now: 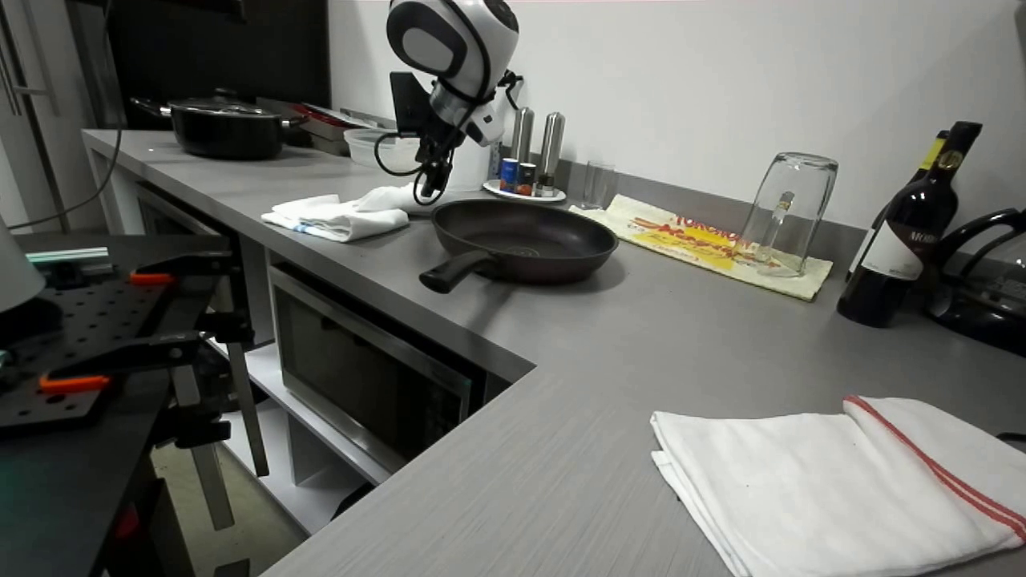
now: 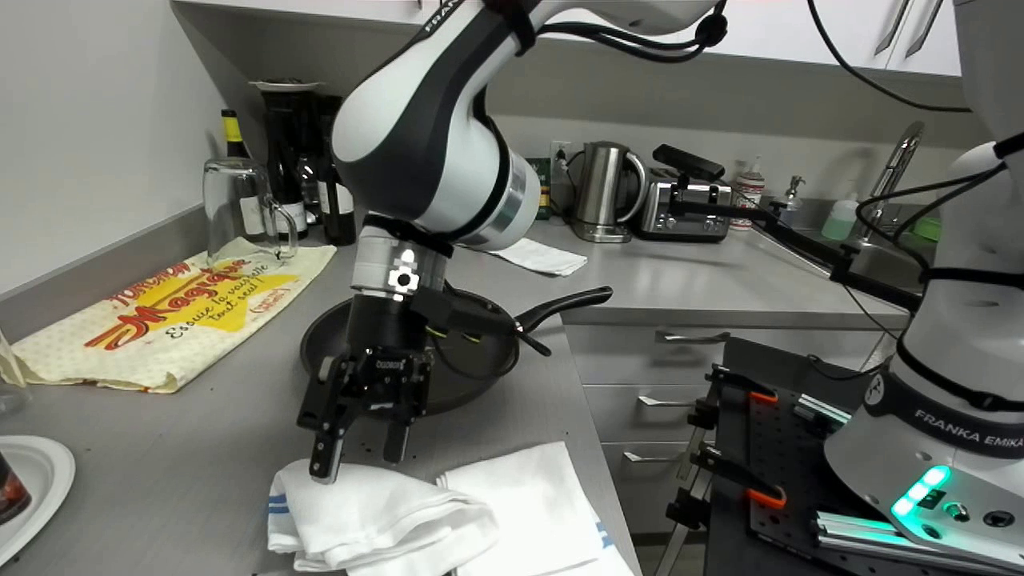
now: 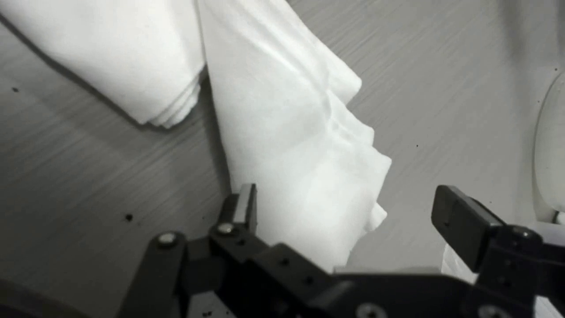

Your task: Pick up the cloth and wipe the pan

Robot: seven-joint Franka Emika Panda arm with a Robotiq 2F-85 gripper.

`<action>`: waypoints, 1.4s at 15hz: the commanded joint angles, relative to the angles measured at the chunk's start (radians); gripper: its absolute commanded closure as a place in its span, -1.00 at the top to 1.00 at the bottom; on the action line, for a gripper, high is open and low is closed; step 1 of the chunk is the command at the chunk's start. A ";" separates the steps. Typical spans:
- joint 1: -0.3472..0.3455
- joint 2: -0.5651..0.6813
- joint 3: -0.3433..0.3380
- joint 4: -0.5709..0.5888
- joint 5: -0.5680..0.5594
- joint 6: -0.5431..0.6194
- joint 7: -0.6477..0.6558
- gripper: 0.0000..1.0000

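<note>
Black, empty and spread wide, my gripper is hanging over a rumpled white cloth with blue stripes, which is lying on the grey counter. Just beyond it, a round black frying pan is resting.

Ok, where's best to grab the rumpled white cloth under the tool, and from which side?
Probably pinch the rumpled white cloth at its blue-striped end, coming from above. It lies low on the counter with loose folds to gather, and that end, below the open tool, sits apart from the flatter cloth.
</note>
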 commanded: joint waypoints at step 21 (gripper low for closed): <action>-0.012 -0.096 0.047 -0.087 -0.286 0.142 0.018 -0.92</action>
